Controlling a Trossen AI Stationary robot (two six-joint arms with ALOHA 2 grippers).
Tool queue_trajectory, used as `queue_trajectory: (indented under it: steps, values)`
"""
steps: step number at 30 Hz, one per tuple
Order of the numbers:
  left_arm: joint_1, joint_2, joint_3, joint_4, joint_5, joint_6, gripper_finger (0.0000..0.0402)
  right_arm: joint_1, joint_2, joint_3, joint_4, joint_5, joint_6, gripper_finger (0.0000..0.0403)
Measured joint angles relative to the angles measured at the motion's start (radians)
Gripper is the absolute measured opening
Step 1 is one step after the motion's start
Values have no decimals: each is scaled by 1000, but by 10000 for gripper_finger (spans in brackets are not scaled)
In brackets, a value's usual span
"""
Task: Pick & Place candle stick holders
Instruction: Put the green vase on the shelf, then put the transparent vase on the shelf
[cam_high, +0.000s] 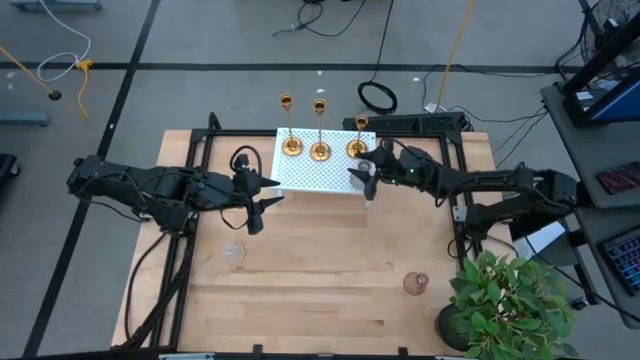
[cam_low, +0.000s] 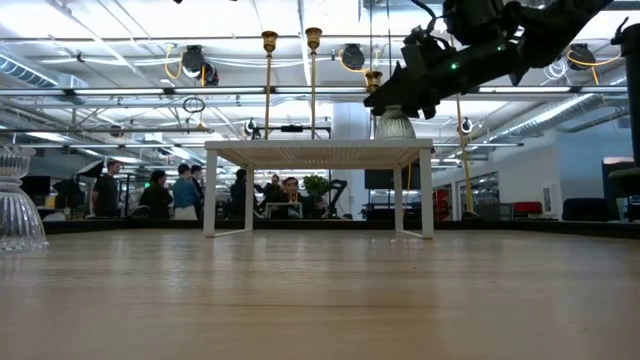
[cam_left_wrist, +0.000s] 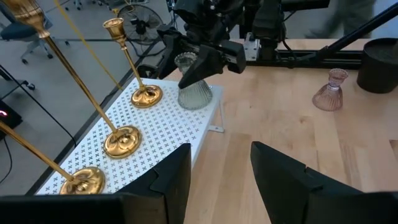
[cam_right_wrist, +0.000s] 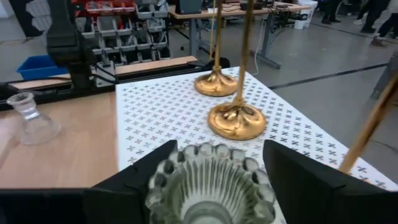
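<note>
A: High view, positions relative to the white perforated stand (cam_high: 315, 172)?

B: Three gold candle stick holders (cam_high: 320, 150) stand upright in a row along its far edge. The right gripper (cam_high: 364, 175) is at the stand's right end, opening around a clear ribbed glass holder (cam_high: 368, 186). The left gripper (cam_high: 262, 190) waits just off the stand's left end, jaws released. A clear glass holder (cam_high: 233, 251) and a pink glass holder (cam_high: 416, 284) sit on the wooden table (cam_high: 320, 290), well apart from the stand.

A: Low view?

B: The stand (cam_low: 318, 153) carries the gold stems (cam_low: 268, 85). The ribbed glass (cam_low: 394, 123) is at the stand's right end, under the right gripper (cam_low: 405, 95). People stand in the room behind.

A: Left wrist view?

B: The left fingers (cam_left_wrist: 168, 180) are spread, empty. The ribbed glass (cam_left_wrist: 194, 90) is at the stand's (cam_left_wrist: 161, 134) corner; whether it touches cannot be told.

A: Right wrist view?

B: The fingers (cam_right_wrist: 134, 180) flank the ribbed glass (cam_right_wrist: 208, 186), near the closest gold base (cam_right_wrist: 236, 120) on the stand (cam_right_wrist: 161, 112).
</note>
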Motion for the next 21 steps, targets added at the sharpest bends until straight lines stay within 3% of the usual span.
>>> queue_trajectory:
  steps: [5,13,21]
  values:
    - [0,0,0,0,0,0,172,-15,0,0,30,-3,-11,244]
    - [0,0,0,0,0,-1,172,-15,0,0,53,-101,-51,247]
    - [-1,0,0,0,0,-2,172,-15,0,0,171,-106,-96,271]
